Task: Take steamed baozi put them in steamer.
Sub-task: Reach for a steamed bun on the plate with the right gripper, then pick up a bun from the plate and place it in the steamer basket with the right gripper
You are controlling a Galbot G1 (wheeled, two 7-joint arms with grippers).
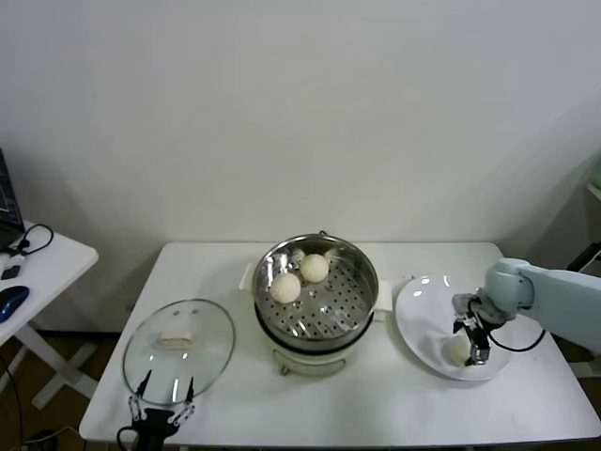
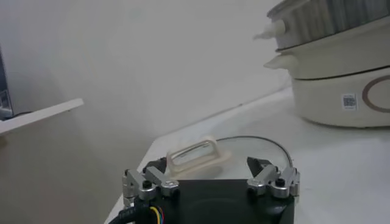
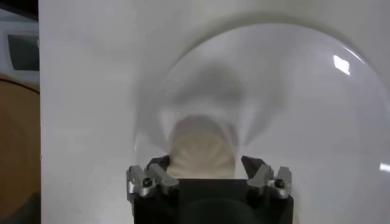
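Head view: glass lid (image 1: 178, 346) beside steamer (image 1: 316, 291) — plate (image 1: 420, 310) opposite.

Honestly a lot is hard to make out from here. The baozi on the plate (image 1: 418, 315) is half buried: in the right wrist view that bun (image 3: 201, 149) sits between the right gripper's (image 3: 204, 167) fingers (image 3: 159, 167), its near side hidden under the black gripper body, so I can't tell whether they actually touch it. In the head view the right gripper covers part of the same bun at about 5 o'clock on the plate. Inside the steamer (image 1: 362, 268), a third pale lump at 12 o'clock behind the two clear baozi (image 1: 285, 287) is too small to call. The left gripper (image 1: 161, 402) is cut off by the bottom edge. The steamer runs off the left wrist picture's edge.
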